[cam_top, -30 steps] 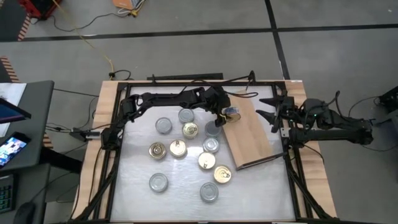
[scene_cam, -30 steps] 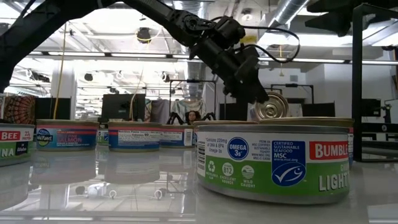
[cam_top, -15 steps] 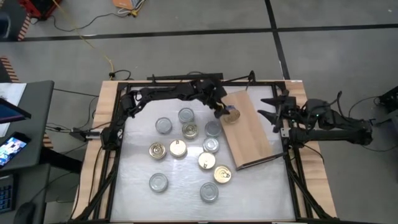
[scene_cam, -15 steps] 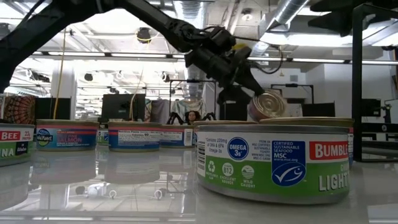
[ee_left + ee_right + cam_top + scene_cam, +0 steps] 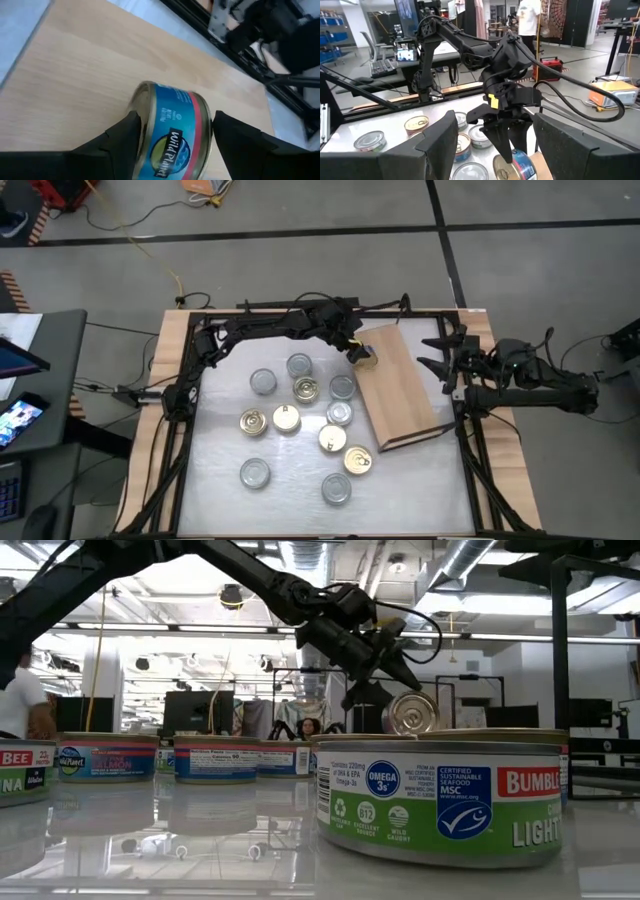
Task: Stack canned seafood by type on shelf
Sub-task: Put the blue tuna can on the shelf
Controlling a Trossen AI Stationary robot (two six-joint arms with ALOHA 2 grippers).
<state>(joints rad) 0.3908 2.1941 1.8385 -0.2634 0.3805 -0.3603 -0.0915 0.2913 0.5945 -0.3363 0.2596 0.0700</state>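
My left gripper (image 5: pixel 358 354) is opening around a blue-labelled tin (image 5: pixel 170 132) turned on its edge over the far left corner of the shelf (image 5: pixel 400 395), a light wooden board lying askew on the table's right half. One round end of the tin (image 5: pixel 410 715) faces the near edge. I cannot tell whether its lower rim touches the board (image 5: pixel 100 65). Several other tins (image 5: pixel 306 389), with gold or silver lids, stand flat on the white tabletop left of the shelf. My right gripper (image 5: pixel 437 356) waits open at the table's right edge, with nothing between its fingers (image 5: pixel 442 142). My left gripper has the tin between its two fingers, one on each flat end: one finger (image 5: pixel 125 135) by the rim end (image 5: pixel 141 107), the other (image 5: pixel 225 135) by the red-striped end (image 5: pixel 202 125). The fingers slant down from the far left. The tin's label (image 5: pixel 167 145) faces up toward the wrist.
A green-labelled tin (image 5: pixel 440 795) stands close to the near edge and fills the low view. The black frame rails (image 5: pixel 470 430) run along the table's sides. The shelf's near half (image 5: pixel 410 420) is bare. A person (image 5: pixel 527 15) walks in the room beyond.
My left gripper has shifted a little toward the table's far left with the tin and has rolled its wrist. The tin has turned with it, so its round end now faces the near edge more squarely.
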